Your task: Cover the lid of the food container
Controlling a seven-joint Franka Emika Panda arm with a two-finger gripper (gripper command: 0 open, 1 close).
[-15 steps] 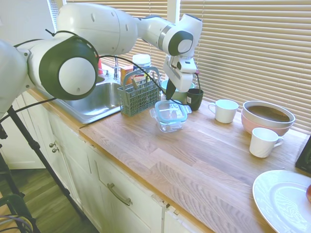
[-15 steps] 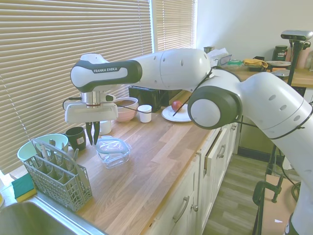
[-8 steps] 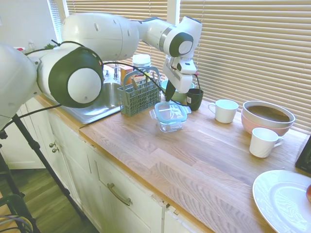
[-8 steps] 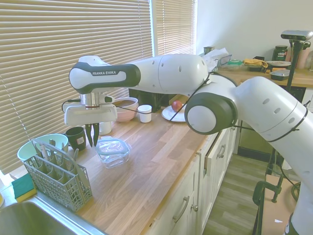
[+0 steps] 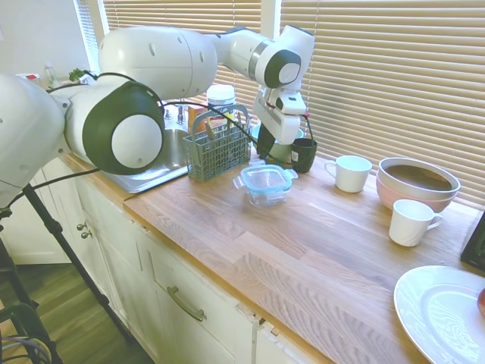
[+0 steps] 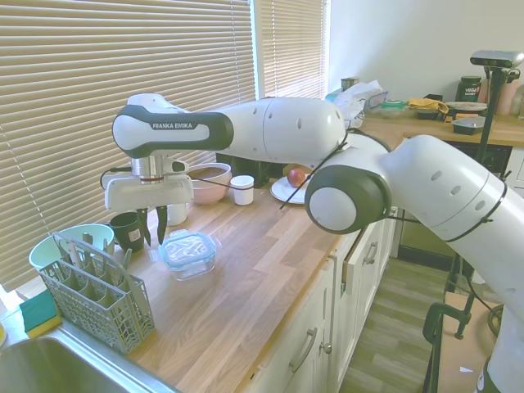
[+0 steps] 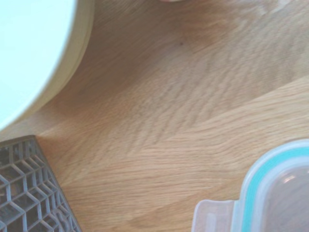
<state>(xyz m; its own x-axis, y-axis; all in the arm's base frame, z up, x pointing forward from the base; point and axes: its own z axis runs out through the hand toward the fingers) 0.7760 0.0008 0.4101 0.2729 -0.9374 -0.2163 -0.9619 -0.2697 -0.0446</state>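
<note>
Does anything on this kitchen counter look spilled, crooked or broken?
Nothing stands out. The lid sits level on the food container, the cups stand upright, and the wooden counter looks dry. The tool hangs just beside the container.

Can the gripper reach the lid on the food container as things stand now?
Probably yes. The gripper hangs beside the lid, which sits on the food container with nothing above it; the cutlery basket and dark cup stand apart.
</note>
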